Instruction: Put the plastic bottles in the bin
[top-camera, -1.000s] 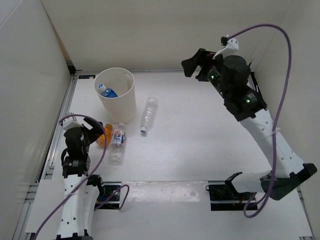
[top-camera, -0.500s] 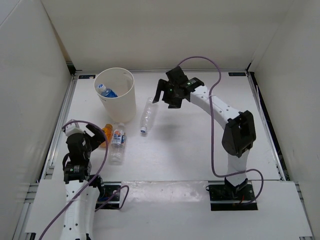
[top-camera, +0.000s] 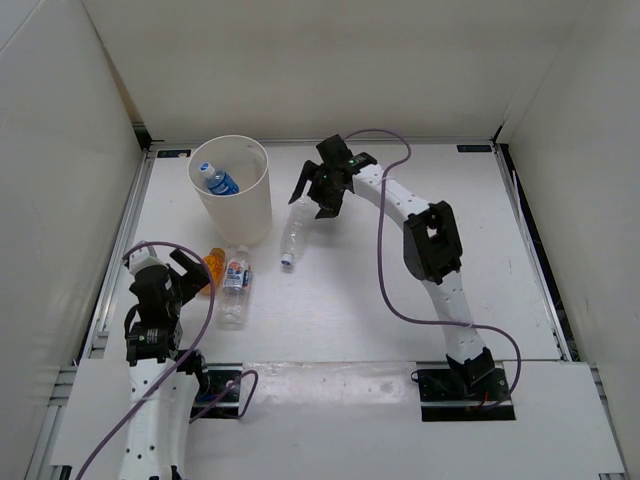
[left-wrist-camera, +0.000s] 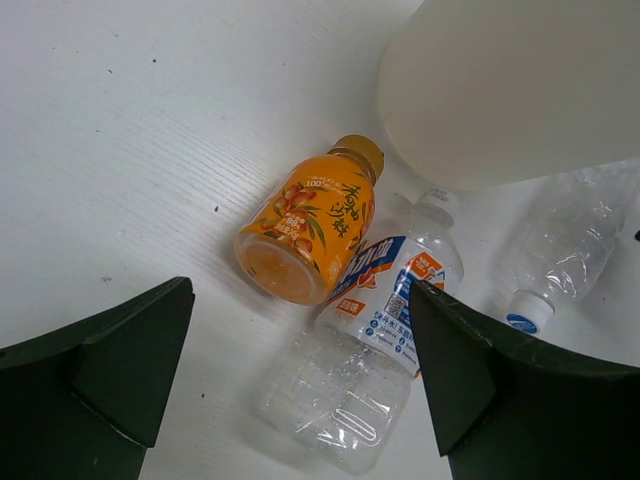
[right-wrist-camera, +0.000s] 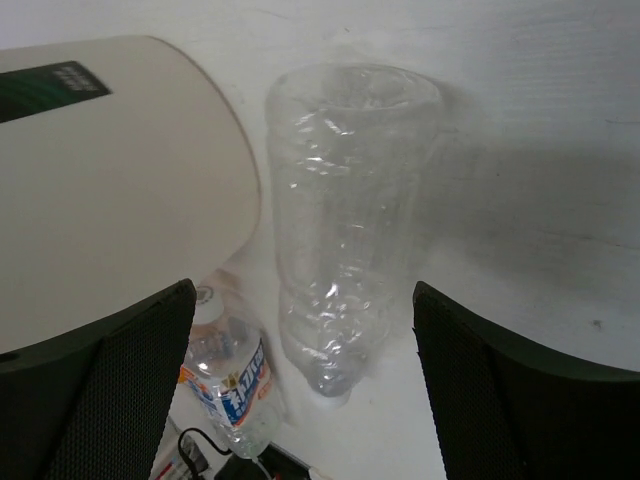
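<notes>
The cream-white bin stands at the back left with the blue-label bottle inside. The plain clear bottle lies right of it. My right gripper is open and hovers over this bottle's base end; in the right wrist view the bottle lies between the open jaws. The orange bottle and the white-blue-red label bottle lie side by side in front of the bin. My left gripper is open just left of them, above both.
White walls close in the table on the left, back and right. A metal rail runs along the left edge. The bin wall is close on the left of my right gripper. The purple cable loops over the table's middle.
My right arm swung from the back right corner leftward and down to the plain clear bottle beside the bin. My left gripper shifted slightly nearer. The bottles have not moved.
</notes>
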